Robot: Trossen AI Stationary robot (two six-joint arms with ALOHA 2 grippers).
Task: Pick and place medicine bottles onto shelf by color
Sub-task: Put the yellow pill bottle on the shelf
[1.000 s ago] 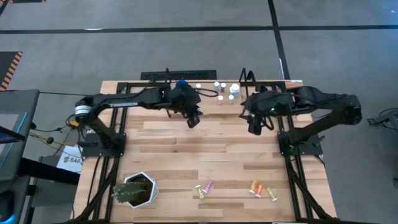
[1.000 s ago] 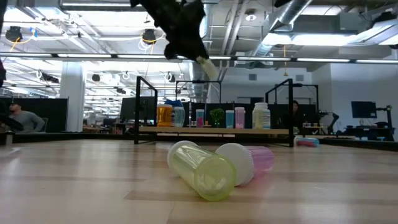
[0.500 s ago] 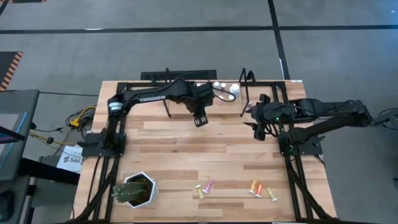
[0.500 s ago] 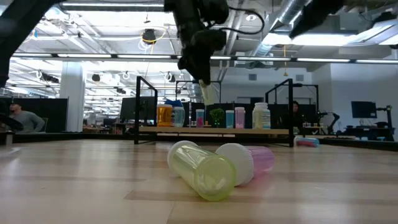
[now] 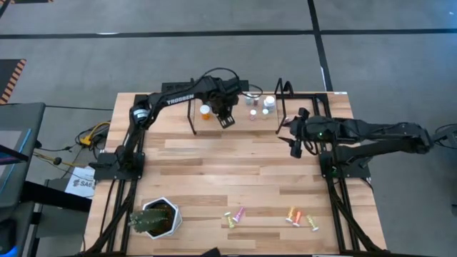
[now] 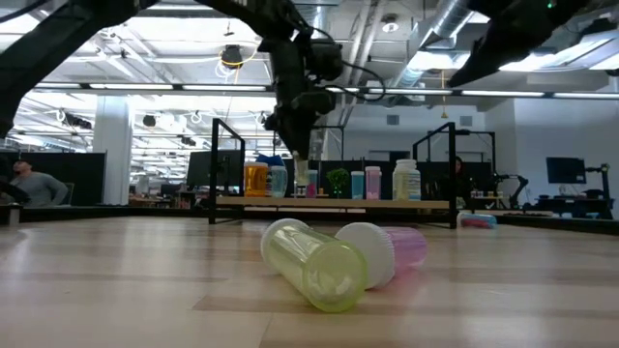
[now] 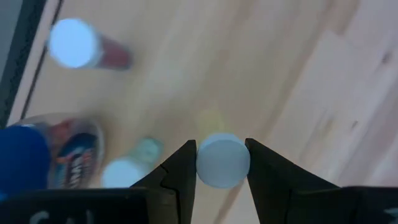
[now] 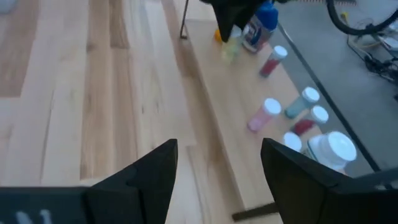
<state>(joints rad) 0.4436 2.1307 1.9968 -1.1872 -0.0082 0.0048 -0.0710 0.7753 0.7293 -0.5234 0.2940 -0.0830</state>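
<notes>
"TROSSEN" reads on the left arm (image 5: 171, 101). Its fingers (image 7: 179, 171), now moved over the shelf (image 5: 239, 116), pinch a white-capped bottle (image 7: 222, 160). The right gripper (image 8: 214, 163) has come down, gaping empty.

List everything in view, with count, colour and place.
Shelf: one, light wood, black uprights, far edge of the table.
Shelf bottles: several, orange, pink, white, standing on it.
Lying bottles: about five, yellow, pink, orange, near edge.
Plant: one, green, white pot, near-left corner.
People: two, room behind.
Left gripper: fingers shut on a white-capped bottle, over the shelf.
Right gripper: fingers open, right of the shelf.
</notes>
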